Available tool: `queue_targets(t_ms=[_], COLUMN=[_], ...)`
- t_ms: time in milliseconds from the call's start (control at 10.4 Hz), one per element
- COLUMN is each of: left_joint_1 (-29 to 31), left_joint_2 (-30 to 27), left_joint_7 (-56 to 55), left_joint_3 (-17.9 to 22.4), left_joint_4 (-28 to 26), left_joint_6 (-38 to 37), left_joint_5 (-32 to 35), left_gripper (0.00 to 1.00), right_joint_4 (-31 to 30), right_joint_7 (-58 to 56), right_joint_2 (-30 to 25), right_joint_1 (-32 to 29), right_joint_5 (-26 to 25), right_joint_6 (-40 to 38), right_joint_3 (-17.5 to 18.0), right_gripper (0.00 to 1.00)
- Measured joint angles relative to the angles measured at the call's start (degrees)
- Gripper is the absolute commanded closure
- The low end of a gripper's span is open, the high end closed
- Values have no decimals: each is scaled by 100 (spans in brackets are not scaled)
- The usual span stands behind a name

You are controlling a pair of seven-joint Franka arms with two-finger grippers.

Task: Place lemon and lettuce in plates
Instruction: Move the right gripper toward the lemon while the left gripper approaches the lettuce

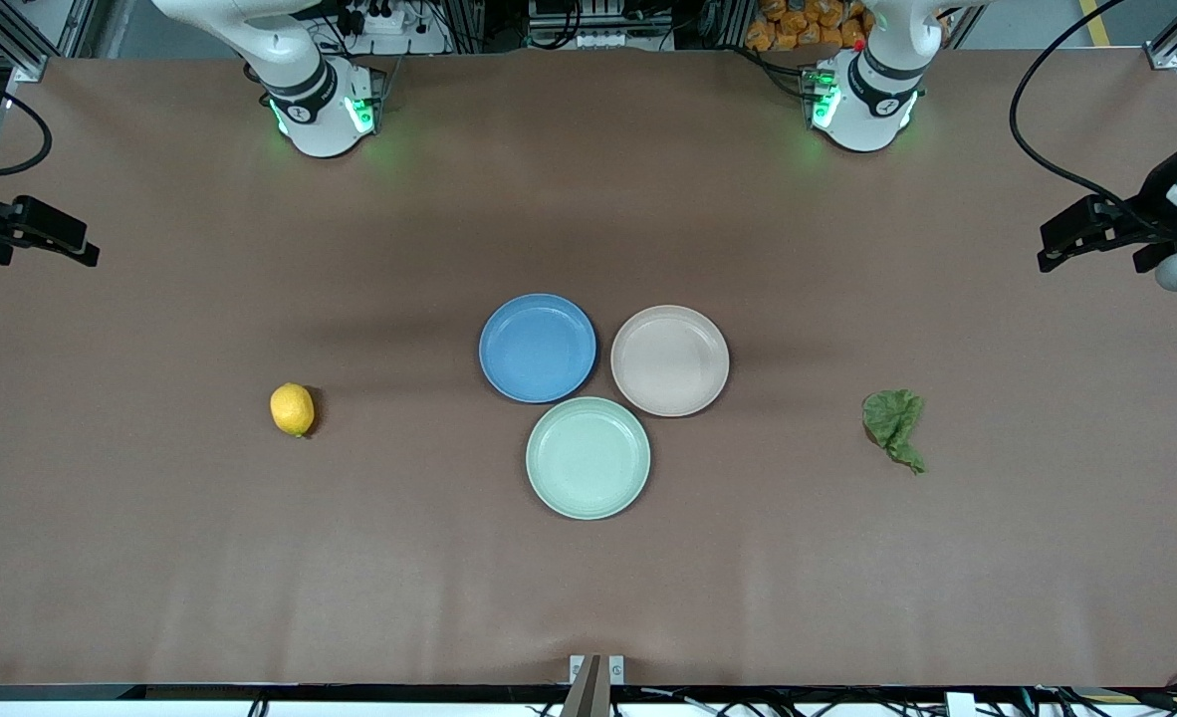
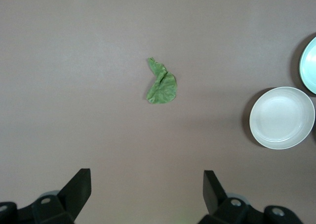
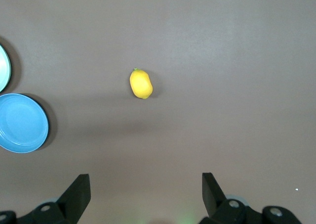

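Plainly, both jaws spread, seemingly high over lemon [image 3: 141, 83] and lettuce [image 2: 162, 84].

Plates [image 1: 538, 348] between lemon [image 1: 292, 409] and lettuce [image 1: 892, 425].

Lemon [image 1: 292, 409]: small, oval, yellow-orange, smooth rind, lying on its side on the brown surface [image 1: 250, 558] toward the right arm's end, well apart from the plates. Lettuce [image 1: 892, 426]: dark green crumpled leaf with a narrow pointed tail, lying flat toward the left arm's end. Blue plate [image 1: 538, 348] and beige-pink plate [image 1: 670, 360]: round, shallow, equal in size, upright and empty, just beside each other at the surface's middle.
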Motion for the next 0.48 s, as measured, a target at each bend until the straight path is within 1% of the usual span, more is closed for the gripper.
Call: queue_targets(t_ms=[288,480], left_joint_1=[0,85], left_joint_2=[26,286], left_joint_7=[0,0], left_joint_3=[6,23], left_joint_4=[-18,-206], left_joint_6=[-22,-59], left_joint_5=[0,3], left_gripper=[0,0], right_joint_4=[0,-2], right_joint_7=[0,0], right_joint_2=[0,4], right_joint_1=[0,0], right_joint_5=[0,0], right_joint_6=[0,0], right_joint_3=[0,-1], right_gripper=[0,0])
